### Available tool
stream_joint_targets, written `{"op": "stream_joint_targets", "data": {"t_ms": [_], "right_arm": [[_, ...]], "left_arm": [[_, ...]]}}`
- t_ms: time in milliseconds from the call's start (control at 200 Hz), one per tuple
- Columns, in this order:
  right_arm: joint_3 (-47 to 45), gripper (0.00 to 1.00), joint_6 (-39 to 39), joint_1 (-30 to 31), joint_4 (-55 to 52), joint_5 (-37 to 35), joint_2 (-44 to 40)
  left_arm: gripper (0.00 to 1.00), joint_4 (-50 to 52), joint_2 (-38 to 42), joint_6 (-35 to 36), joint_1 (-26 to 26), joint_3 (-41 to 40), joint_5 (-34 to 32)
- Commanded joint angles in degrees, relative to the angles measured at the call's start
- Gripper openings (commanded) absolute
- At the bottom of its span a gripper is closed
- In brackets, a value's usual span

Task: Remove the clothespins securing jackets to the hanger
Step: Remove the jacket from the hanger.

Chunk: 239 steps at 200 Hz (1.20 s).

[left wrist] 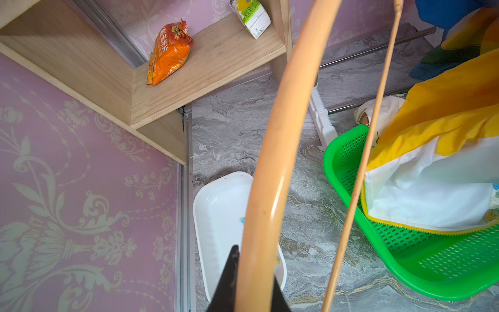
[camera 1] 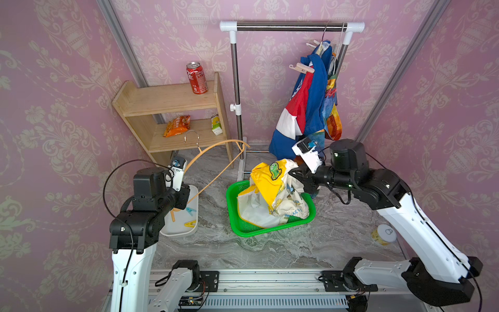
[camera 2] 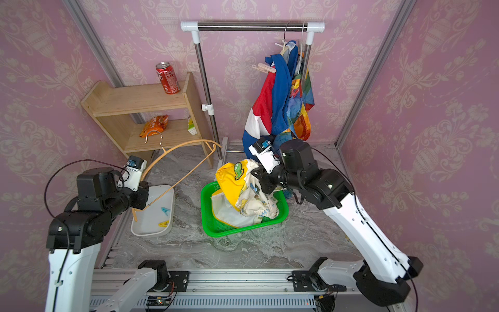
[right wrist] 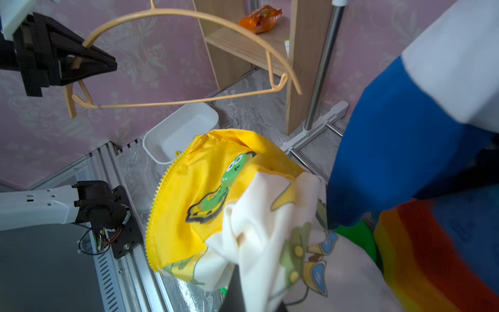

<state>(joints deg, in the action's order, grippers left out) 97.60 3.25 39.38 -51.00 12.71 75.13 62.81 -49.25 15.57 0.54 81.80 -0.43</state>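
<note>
We see a mock home corner in a lab, pink wallpaper panels point(camera 1: 54, 108), aluminium post point(camera 1: 123, 46) upper left, clothes rack point(camera 1: 291, 27) top centre, mounting rail point(camera 1: 270, 281) below.

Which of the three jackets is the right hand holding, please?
The yellow jacket, pinched by the right hand over the basket; the blue-red-white jacket and the rainbow jacket hang from the rack.

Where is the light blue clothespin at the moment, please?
In both top views, the light blue clothespin lies inside the white tray at the table's left, beside the yellow clothespin.
</note>
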Motion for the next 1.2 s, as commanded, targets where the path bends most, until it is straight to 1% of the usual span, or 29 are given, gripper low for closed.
{"op": "stream_joint_targets", "data": {"t_ms": [0, 90, 230, 285, 435, 495, 595, 705, 820, 881, 1001, 1101, 1191], "right_arm": [[6.2, 0.00, 5.5, 2.7, -8.4, 5.9, 6.0], [6.9, 0.00, 7.8, 4.1, -10.4, 4.8, 9.9], [2.8, 0.00, 10.0, 4.4, -5.4, -1.6, 13.5], [1.7, 0.00, 11.2, 4.5, -3.9, -6.4, 15.0], [-1.7, 0.00, 15.6, 4.8, 2.6, -25.5, 18.4], [-3.1, 0.00, 17.5, 4.8, 7.0, -32.5, 19.4], [-4.7, 0.00, 22.5, 4.9, 15.2, -42.2, 21.5], [-5.7, 0.00, 26.9, 5.1, 20.8, -48.8, 24.2], [-11.0, 0.00, 29.2, 6.9, 26.0, -47.0, 24.6], [-13.2, 0.00, 29.2, 8.4, 26.0, -45.4, 25.0], [-15.5, 0.00, 23.7, 10.3, 21.3, -38.0, 25.1], [-17.6, 0.00, 19.9, 11.6, 19.5, -33.4, 24.6], [-18.1, 0.00, 17.2, 12.3, 16.6, -29.1, 26.2]], "left_arm": [[0.00, -0.8, 2.3, -1.8, -0.1, 0.3, 0.0], [0.00, 0.7, 3.6, -2.0, -0.1, 0.3, -0.9], [0.00, 1.9, 5.6, -3.2, -0.1, -0.2, -1.3], [0.00, 2.3, 6.1, -3.5, -0.1, -0.3, -1.4], [0.00, 3.3, 7.1, -4.4, -0.1, -0.4, -1.6], [0.00, 3.5, 7.4, -4.7, -0.1, -0.6, -1.7], [0.00, 3.5, 7.3, -5.1, -0.1, -0.6, -1.8], [0.00, 3.2, 7.1, -5.3, -0.1, -0.7, -1.9], [0.00, 3.1, 7.1, -5.2, -0.1, -1.0, -2.2], [0.00, 3.2, 7.2, -5.2, -0.1, -1.0, -2.5], [0.00, 3.7, 7.4, -4.8, -0.1, -0.9, -3.7], [0.00, 3.8, 7.2, -4.3, -0.1, -0.8, -4.4], [0.00, 3.4, 6.6, -4.1, -0.1, -0.8, -4.3]]}}
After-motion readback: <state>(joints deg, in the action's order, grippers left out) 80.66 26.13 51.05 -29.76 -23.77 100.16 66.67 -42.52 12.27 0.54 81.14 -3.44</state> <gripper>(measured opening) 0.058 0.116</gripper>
